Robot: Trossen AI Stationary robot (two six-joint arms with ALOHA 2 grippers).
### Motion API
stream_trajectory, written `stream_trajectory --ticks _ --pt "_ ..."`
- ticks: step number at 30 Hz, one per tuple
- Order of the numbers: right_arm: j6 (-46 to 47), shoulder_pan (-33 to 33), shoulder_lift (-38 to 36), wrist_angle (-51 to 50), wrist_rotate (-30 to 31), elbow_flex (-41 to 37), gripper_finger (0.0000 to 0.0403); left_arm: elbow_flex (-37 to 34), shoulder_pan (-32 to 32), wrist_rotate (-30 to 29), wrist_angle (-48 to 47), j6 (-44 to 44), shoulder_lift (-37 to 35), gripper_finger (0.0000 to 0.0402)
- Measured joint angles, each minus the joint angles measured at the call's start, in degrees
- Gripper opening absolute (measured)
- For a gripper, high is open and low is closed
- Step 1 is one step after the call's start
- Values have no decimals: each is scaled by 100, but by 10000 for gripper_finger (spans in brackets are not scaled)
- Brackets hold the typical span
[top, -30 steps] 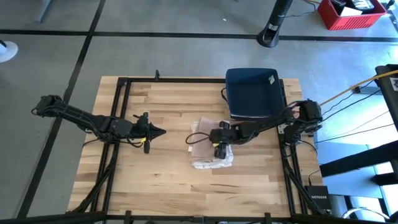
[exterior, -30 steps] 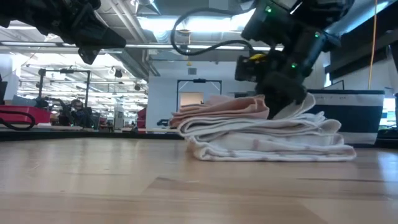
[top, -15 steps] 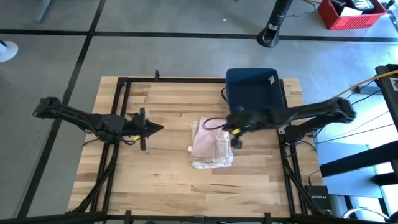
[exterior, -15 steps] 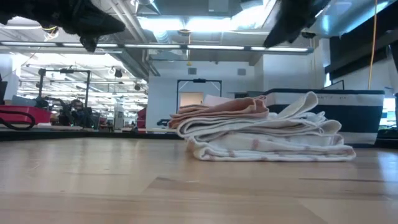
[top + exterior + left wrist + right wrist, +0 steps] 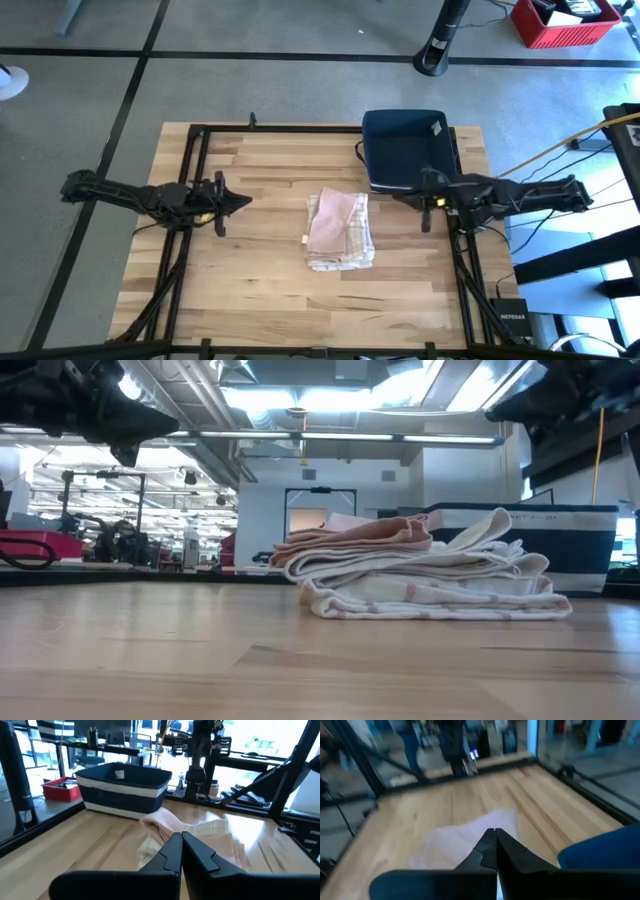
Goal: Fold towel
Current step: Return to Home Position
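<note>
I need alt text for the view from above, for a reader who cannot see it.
A stack of folded towels lies at the middle of a wooden table, a pink one on top. The left claw and the right claw hang to either side, clear of the stack; a blue bin stands beside the right claw.

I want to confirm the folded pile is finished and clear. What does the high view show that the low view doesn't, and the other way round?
High view only: the left gripper and right gripper sit on opposite sides of the towel stack, both clear of it, with the stack near the table's middle.
Low view only: the layering. The pink towel lies on top of the white plaid towel, with the folds bulging unevenly.
Both: the stack itself and the blue bin beyond it.
</note>
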Motion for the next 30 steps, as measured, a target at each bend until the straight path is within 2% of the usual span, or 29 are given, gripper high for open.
stream_trajectory --ticks 7,14,19,30 --pt "-26 0 -1500 1300 -198 -1460 1 -286 0 0 9 -218 -230 0" --pt "-103 0 -2271 1347 -198 -2024 1 -717 0 6 -11 -590 -547 0" --pt "-133 0 -2505 1357 -126 -2354 1 -820 0 77 -305 -619 -985 0" --pt "1 2 -2421 1452 -305 -2428 1 -820 0 177 -315 189 -1819 0"
